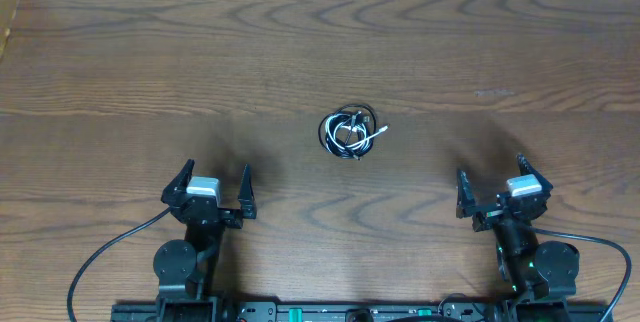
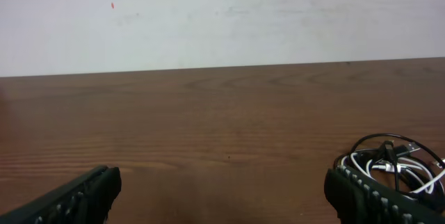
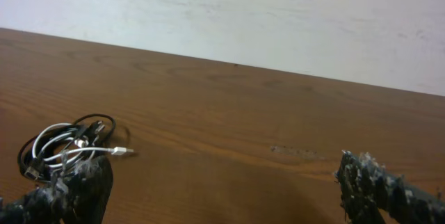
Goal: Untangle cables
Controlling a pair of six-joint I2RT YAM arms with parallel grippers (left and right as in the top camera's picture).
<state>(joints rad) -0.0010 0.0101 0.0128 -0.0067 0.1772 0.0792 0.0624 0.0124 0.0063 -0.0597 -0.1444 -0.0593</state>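
Nearest the robot's base, the left end effector point(image 1: 217, 170) and the right end effector point(image 1: 490, 169) sit raised above the desk point(image 1: 450, 52), well apart from each other. Each has its jaws spread wide with nothing between them, and both wrist views show only bare wood in the gap.

Farther out, roughly midway between the two arms, the black cable point(image 1: 328, 132) and the white cable point(image 1: 368, 140) lie together on the desk in one small coiled knot, the white loops threaded through the black ones. A white plug point(image 1: 381, 130) pokes out on the robot's right side of the knot. The right wrist view shows it lying free on the wood. Beyond the knot the desk runs on to a pale wall point(image 2: 222, 15).

The untangling looks not yet begun, so the step in hand is the approach. The next move probably calls for both arms to reach forward and inward. One would pinch the free white plug while the other holds a black loop, so the cords can be drawn apart. The cords are thin and lie flat, so the pinch must come in low. Where the loops overlap, a grip could close on both cords at once.
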